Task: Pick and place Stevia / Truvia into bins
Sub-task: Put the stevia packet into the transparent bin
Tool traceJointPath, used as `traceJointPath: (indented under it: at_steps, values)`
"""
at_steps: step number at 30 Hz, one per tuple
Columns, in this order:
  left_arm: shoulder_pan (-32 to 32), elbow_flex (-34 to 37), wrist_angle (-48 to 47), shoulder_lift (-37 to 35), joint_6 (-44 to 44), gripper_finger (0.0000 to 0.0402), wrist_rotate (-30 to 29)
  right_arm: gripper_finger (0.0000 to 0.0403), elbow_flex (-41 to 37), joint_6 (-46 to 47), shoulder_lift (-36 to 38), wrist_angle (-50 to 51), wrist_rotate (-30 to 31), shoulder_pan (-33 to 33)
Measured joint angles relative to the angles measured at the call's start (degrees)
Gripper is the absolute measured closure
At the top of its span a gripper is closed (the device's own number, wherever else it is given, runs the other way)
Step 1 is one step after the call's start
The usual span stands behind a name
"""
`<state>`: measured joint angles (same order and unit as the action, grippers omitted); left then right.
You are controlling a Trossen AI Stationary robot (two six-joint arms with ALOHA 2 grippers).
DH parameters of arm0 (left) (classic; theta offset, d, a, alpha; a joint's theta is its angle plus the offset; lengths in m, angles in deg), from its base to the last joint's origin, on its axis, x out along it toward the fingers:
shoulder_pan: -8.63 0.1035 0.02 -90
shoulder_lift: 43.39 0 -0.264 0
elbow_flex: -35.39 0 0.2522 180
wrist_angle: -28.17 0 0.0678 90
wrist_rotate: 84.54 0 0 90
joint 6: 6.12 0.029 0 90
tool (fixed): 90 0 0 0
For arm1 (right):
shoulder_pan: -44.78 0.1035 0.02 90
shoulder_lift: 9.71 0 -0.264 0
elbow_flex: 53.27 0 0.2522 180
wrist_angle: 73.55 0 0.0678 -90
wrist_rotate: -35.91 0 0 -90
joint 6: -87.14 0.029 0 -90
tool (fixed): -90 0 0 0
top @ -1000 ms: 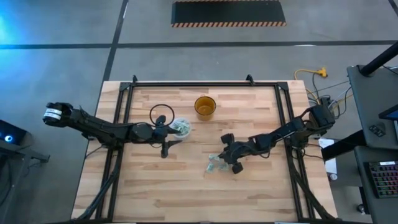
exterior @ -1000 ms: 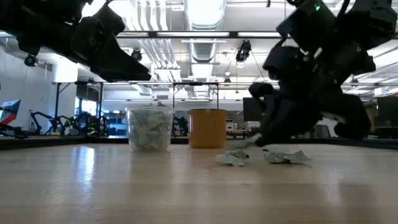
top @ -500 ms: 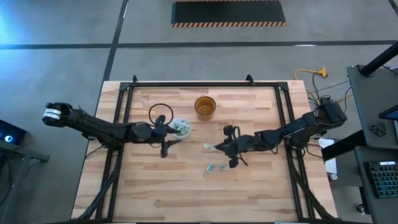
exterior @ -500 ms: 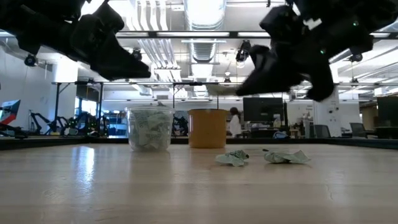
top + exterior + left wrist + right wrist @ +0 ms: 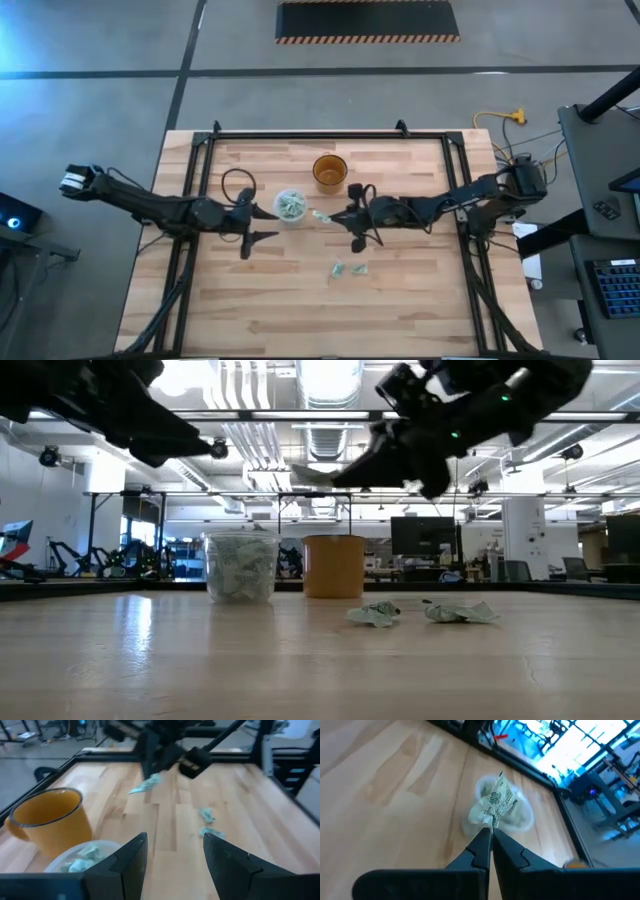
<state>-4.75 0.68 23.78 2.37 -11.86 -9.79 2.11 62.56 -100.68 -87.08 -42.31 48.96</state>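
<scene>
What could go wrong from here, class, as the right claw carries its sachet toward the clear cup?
The right claw pinches only an edge of the sachet, so it might slip out early. The clear cup is small and already holds sachets, so a drop could miss or spill. The open left claw waits close beside the cup; arms could collide.

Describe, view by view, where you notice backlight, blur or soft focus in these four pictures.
Low view: bright ceiling lights silhouette both arms. Left wrist view: the right gripper and its sachet are motion-blurred. Right wrist view: the translucent cup lies soft behind the sharper sachet. High view: evenly lit.
</scene>
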Motion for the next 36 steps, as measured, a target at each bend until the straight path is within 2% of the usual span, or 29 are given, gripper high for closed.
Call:
traceJointPath:
  at_steps: [8, 19, 26, 32, 36]
  values:
    - [-3.93, 0.48, -1.42, -2.94, 0.01, 0.0224, -1.89, 0.0394, 11.15, -2.36, -7.66, 1.7, -5.86, -3.25]
    - [-4.53, 0.35, -1.71, -3.53, 0.09, 0.0224, -2.16, 0.0394, 27.72, -0.2, -20.16, 16.69, -6.28, -7.56]
    - [-4.93, 0.06, -2.51, -4.19, 0.24, 0.0224, -2.16, 0.0394, 31.88, 0.59, -24.24, 19.73, -6.3, -9.09]
    - [-5.35, 0.06, -2.34, -4.72, 0.48, 0.0224, -2.18, 0.0394, 32.83, 1.71, -23.99, 22.63, -6.38, -9.16]
    - [-5.49, 0.04, -2.4, -4.71, 0.5, 0.0224, -2.2, 0.0389, 32.83, 2.21, -23.35, 22.74, -10.48, -9.16]
